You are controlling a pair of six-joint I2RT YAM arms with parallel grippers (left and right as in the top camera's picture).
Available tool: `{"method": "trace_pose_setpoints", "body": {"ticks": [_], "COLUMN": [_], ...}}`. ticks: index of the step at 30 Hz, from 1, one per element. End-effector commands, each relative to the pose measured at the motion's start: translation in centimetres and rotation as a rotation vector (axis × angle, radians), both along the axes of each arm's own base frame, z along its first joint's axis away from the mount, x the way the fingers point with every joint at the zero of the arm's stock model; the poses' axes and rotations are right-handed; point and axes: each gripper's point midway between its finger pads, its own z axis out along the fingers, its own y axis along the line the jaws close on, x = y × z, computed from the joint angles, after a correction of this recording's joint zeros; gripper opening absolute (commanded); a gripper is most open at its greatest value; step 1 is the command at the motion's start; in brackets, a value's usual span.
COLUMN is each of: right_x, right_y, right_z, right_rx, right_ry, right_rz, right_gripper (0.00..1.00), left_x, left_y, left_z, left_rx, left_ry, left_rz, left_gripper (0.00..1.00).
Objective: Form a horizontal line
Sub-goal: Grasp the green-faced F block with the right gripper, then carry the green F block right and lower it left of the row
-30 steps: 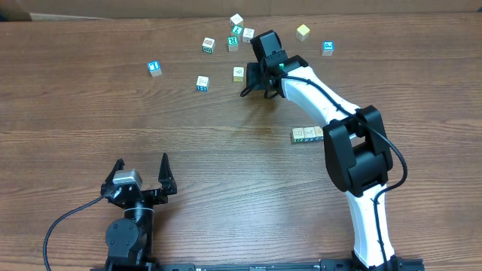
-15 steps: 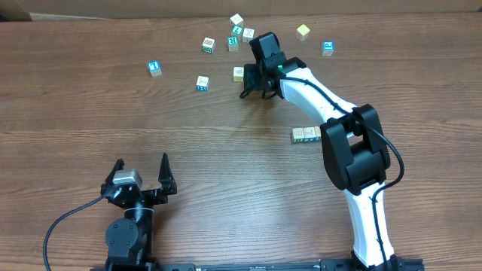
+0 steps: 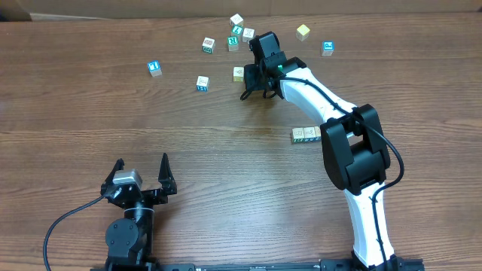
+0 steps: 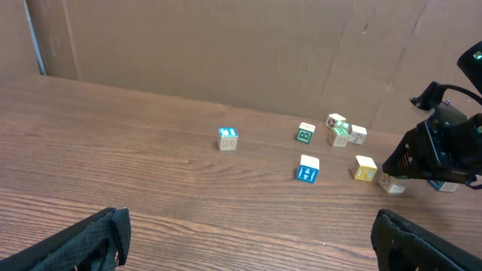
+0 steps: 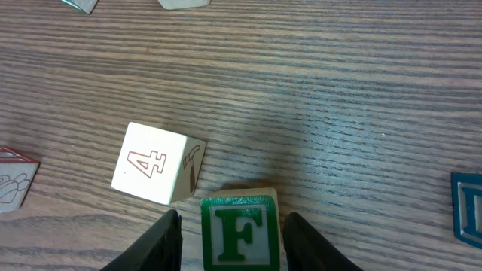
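We are looking at a wooden table (image 3: 90, 113), and the white right arm (image 3: 316, 94) is stretching across it toward the far edge, where loose cubes (image 3: 208, 45) are lying scattered. The left gripper (image 3: 141, 159) is sitting near the front edge with its fingers spread wide, gripping nothing. The right gripper (image 5: 232, 224) is hanging low over the wood with its jaws partly open. The horizontal line (image 3: 304, 135) is lying well apart from it, beside the bend of the right arm. There we are seeing touching cream cubes in a short straight row, whose right end is hiding under the arm. Between the right gripper's jaws a cube with a green F (image 5: 239, 235) is sitting. The right finger (image 5: 305, 242) is standing almost against its side, while a thin gap is showing on the left, so we are not seeing a firm grip. A cream cube marked 4 (image 5: 154, 164) is lying askew just beside the F cube's upper left corner.
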Motion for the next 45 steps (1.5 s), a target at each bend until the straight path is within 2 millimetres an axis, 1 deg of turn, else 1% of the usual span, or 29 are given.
{"method": "trace_pose_setpoints", "body": {"ticks": [1,3,4,5,7,9,11,13,17,22,26,31,35,38,40,45], "right_x": [0.7,0.5,0.5,0.4,0.4,0.4,0.4,0.3,0.2,-0.1,-0.2,-0.8,-2.2,-3.7,-5.0,-8.8], "right_y": [0.2,0.1,0.0,0.0,0.0,0.0,0.0,0.0,-0.1,-0.2,-0.4,-0.8,-1.4,-2.1,-2.6,-4.2], "right_z": [0.3,0.2,0.2,0.1,0.1,0.1,0.1,0.0,0.0,0.1,1.5,4.8,7.1,7.9,7.7,5.9], "right_rx": [-0.001,-0.004,-0.005,-0.007,-0.007,-0.007,-0.007,-0.01,-0.011,-0.016,-0.017,-0.013,-0.019,-0.038,-0.059,-0.126], "right_ry": [-0.018,-0.011,-0.007,-0.004,-0.003,-0.003,-0.002,0.003,0.007,0.016,0.004,-0.016,0.0,0.045,0.091,0.263], "right_rz": [0.016,0.016,0.016,0.015,0.015,0.015,0.015,0.015,0.015,0.015,0.011,0.009,0.009,0.01,0.01,0.011], "right_gripper": [0.41,0.33,0.33,0.34,0.44,0.45,0.43,0.38,0.31,0.29,0.29,0.28,0.28,0.28,0.28,0.28], "left_x": [0.0,0.0,0.0,0.0,0.0,0.0,0.0,0.0,0.0,0.0,0.0,0.0,0.0,0.0,0.0,0.0], "left_y": [0.2,0.2,0.2,0.2,0.2,0.2,0.2,0.2,0.2,0.2,0.2,0.2,0.2,0.2,0.2,0.2], "left_z": [0.1,0.1,0.1,0.1,0.1,0.1,0.1,0.1,0.1,0.1,0.1,0.1,0.1,0.1,0.1,0.1], "left_rx": [0.021,0.021,0.021,0.021,0.021,0.021,0.021,0.021,0.021,0.021,0.021,0.021,0.021,0.021,0.021,0.021], "left_ry": [-0.005,-0.005,-0.005,-0.005,-0.005,-0.005,-0.005,-0.005,-0.005,-0.005,-0.005,-0.005,-0.005,-0.005,-0.005,-0.005], "left_rz": [0.006,0.006,0.006,0.006,0.006,0.006,0.006,0.006,0.006,0.006,0.006,0.006,0.006,0.006,0.006,0.006], "left_gripper": [0.99,1.0,1.0,1.0,1.0,1.0,0.99,1.0,1.0,0.99,1.0,0.99,1.0,1.0,1.0,0.99]}}
